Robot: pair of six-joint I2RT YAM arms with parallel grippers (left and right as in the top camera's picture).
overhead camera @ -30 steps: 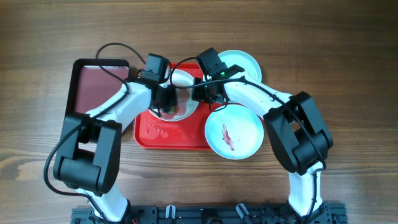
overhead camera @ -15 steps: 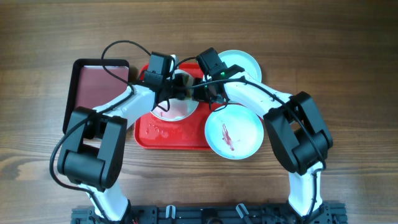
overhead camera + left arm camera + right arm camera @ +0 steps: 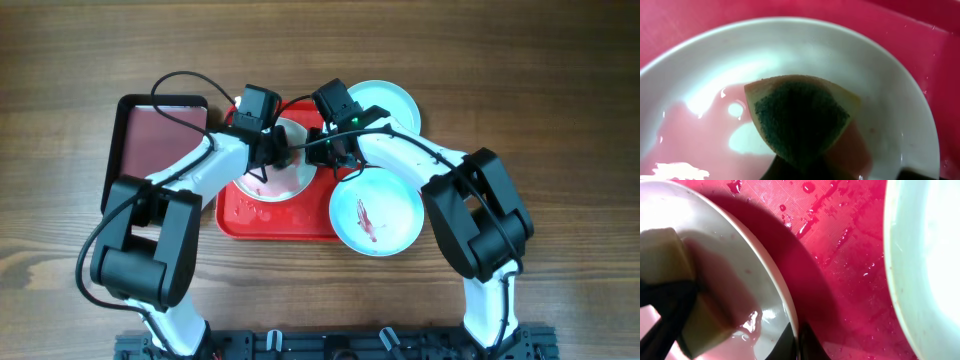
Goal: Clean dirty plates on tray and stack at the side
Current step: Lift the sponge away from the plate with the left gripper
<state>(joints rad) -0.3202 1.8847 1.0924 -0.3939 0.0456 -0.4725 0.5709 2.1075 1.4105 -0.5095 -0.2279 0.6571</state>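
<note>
Looking at the overhead, you've got the left gripper (image 3: 272,152) closed tight on a sponge (image 3: 800,117), green scrub face toward the wrist cam. It's down in the white plate (image 3: 840,55), which sits in the red tray (image 3: 280,222) w/ pinkish water pooled in it. Your right gripper (image 3: 796,341) is closed too, tips pinching that plate's rim on its right side. The far turquoise plate (image 3: 392,100) lies at the tray's far-right corner, partly under the right arm. The near turquoise plate (image 3: 395,205) overhangs the tray's near-right edge, w/ a red smear mid-plate. The maroon tray (image 3: 150,140) sits just left of the red one.
</note>
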